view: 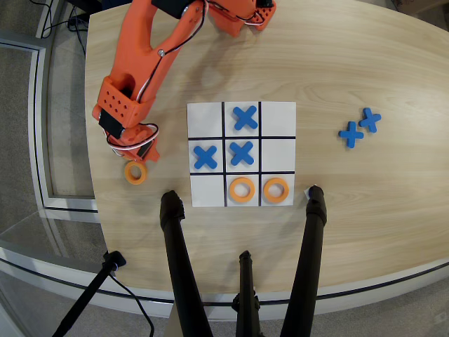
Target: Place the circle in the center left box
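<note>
Orange 3D-printed robot arm (144, 53), seen in the overhead view, reaching from the top edge of the pale wood-grain tabletop (351, 63) down toward picture-left of the game sheet. Its end effector (133, 149) is low over the tabletop, just above a small flat orange plastic ring (135, 172) lying on bare wood; whether they touch cannot be told. The arm's body hides the fingers from this angle, so spread or pressed together cannot be told, nor whether anything is pinched.

White paper sheet with a black-lined 3x3 grid (241, 154), flat at the middle of the tabletop. Contents by cell:
- top row, middle: blue plastic cross (245, 117);
- middle row, picture-left: blue cross (205, 157);
- middle row, centre: blue cross (241, 152);
- middle row, picture-right: white square cell (278, 155), holding nothing;
- bottom row, middle: orange ring (242, 189);
- bottom row, picture-right: orange ring (276, 189).

Two spare blue crosses (359, 127), touching each other, well apart to picture-right of the sheet.

Black tripod legs (184, 274), three, spreading over the near tabletop edge at the bottom of the picture, the outer two ending just beside the sheet's lower corners.
</note>
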